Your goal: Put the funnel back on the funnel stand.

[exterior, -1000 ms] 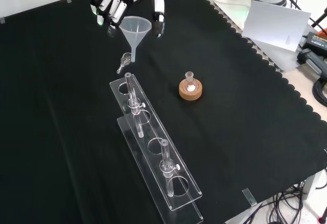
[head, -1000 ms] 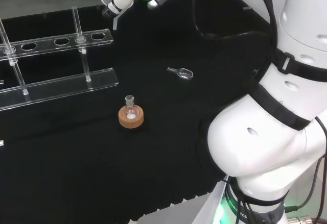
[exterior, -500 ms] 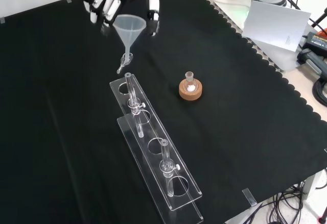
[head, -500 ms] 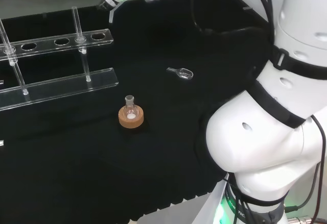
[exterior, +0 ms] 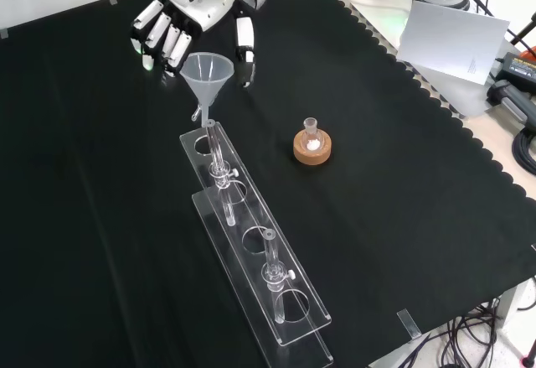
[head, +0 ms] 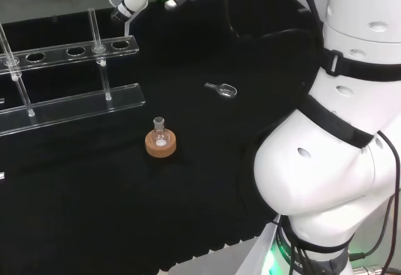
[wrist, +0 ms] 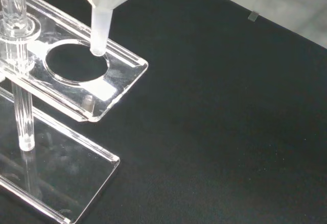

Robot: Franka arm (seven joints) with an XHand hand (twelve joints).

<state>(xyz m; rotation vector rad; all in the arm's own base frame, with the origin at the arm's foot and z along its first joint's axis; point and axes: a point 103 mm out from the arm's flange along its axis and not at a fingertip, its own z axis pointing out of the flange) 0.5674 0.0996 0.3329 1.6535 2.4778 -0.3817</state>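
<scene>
Funnel moved over stand, pinched in hand, black cloth

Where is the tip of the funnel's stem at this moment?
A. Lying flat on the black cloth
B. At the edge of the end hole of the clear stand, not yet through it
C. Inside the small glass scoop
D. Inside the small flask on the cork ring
B: in the wrist view the funnel stem ends at the rim of the end hole of the clear stand, while the hand holds it.
</scene>
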